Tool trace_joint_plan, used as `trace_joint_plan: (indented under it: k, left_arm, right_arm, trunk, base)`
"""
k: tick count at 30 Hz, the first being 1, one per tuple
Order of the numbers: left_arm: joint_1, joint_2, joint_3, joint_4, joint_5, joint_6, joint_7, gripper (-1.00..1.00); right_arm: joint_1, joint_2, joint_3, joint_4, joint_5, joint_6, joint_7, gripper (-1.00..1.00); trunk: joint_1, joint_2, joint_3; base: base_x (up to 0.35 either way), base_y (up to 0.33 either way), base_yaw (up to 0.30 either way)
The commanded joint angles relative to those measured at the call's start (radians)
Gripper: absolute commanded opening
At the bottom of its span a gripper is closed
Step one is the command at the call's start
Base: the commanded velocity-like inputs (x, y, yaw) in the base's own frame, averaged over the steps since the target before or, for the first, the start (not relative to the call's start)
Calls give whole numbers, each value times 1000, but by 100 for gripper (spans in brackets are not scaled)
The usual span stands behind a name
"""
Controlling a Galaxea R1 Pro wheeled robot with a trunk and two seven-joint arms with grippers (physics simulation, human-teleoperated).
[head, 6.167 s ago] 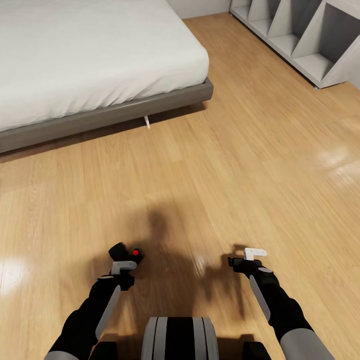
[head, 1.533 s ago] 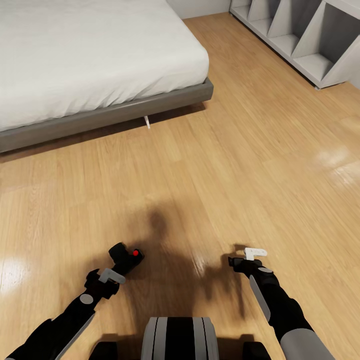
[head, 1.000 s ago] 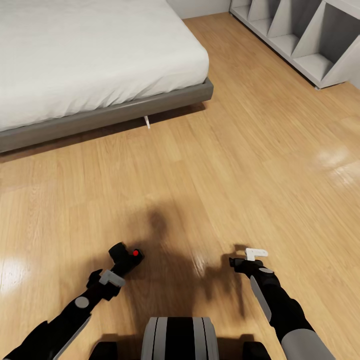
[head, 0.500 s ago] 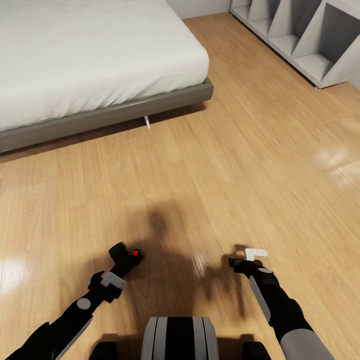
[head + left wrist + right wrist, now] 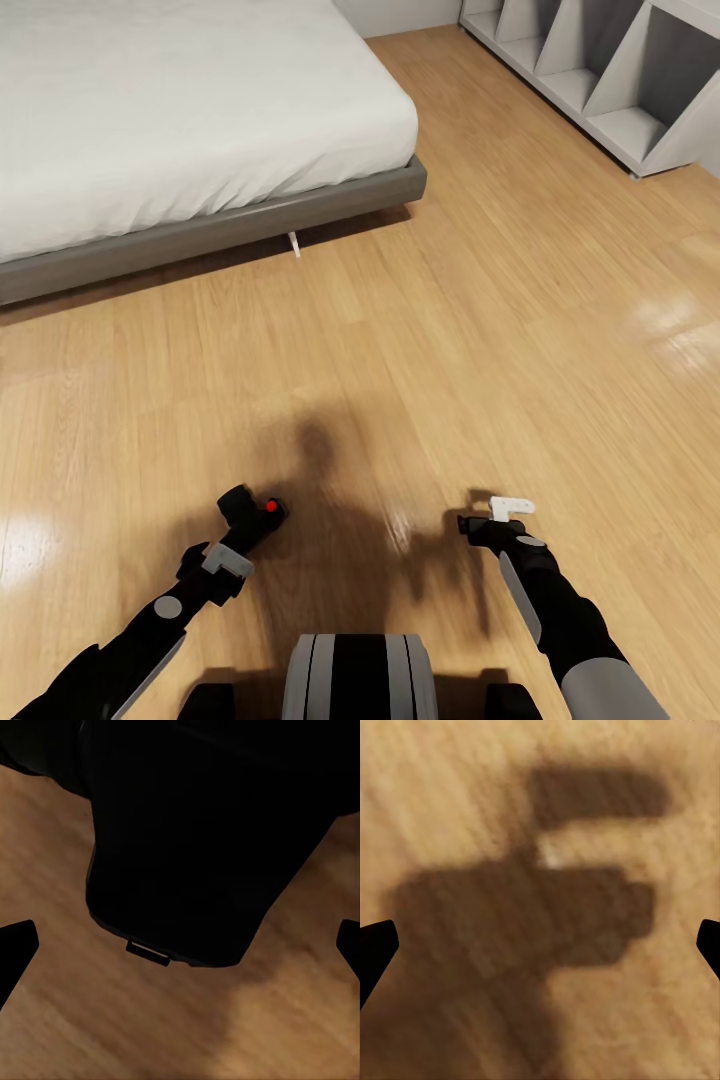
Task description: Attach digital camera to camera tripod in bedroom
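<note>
The digital camera (image 5: 252, 513), black with a red spot on top, lies on the light wood floor of the bedroom, just ahead of my base. My left gripper (image 5: 235, 545) sits low right behind it and is open. In the left wrist view the camera (image 5: 187, 847) looms as a dark block, and the fingertips (image 5: 16, 945) stand wide apart at the picture's edges without touching it. My right gripper (image 5: 482, 525) hovers open over bare floor; its fingertips (image 5: 375, 945) are spread above its own shadow. The camera tripod is out of view.
A low grey-framed bed (image 5: 300, 205) with a white mattress fills the far left. A grey open shelf unit (image 5: 610, 90) stands at the far right. Wood floor (image 5: 450, 330) stretches between them. My base (image 5: 358, 675) shows at the bottom.
Since 6 s ago my left arm has dropped and swung out to the left, and its gripper has drawn back from over the camera. Over the last second nothing has visibly moved.
</note>
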State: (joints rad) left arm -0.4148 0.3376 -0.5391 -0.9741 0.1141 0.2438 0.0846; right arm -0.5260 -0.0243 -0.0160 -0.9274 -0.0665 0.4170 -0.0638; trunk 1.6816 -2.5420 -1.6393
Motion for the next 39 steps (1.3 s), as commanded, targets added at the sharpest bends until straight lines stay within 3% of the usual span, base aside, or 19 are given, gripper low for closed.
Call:
trace_joint_plan:
  k: [1, 30, 31, 39]
  left_arm:
    - [-1, 1, -5, -2, 10, 5, 9, 100]
    - [-1, 0, -5, -4, 10, 5, 8, 100]
    - [-1, 0, -5, -4, 10, 5, 8, -100]
    - [-1, 1, -4, -4, 10, 5, -83, -100]
  right_arm:
    - [0, 0, 1, -1, -7, 5, -5, 100]
    - [0, 0, 1, -1, -6, 5, -5, 100]
    - [0, 0, 1, -1, -6, 5, -5, 100]
    - [0, -1, 1, -2, -5, 5, -5, 100]
  trunk:
    - [0, 0, -1]
    - [0, 0, -1]
    - [0, 0, -1]
    - [0, 0, -1]
  base:
    - [0, 0, 0]
    - [36, 0, 0]
    - [0, 0, 0]
    - [0, 0, 0]
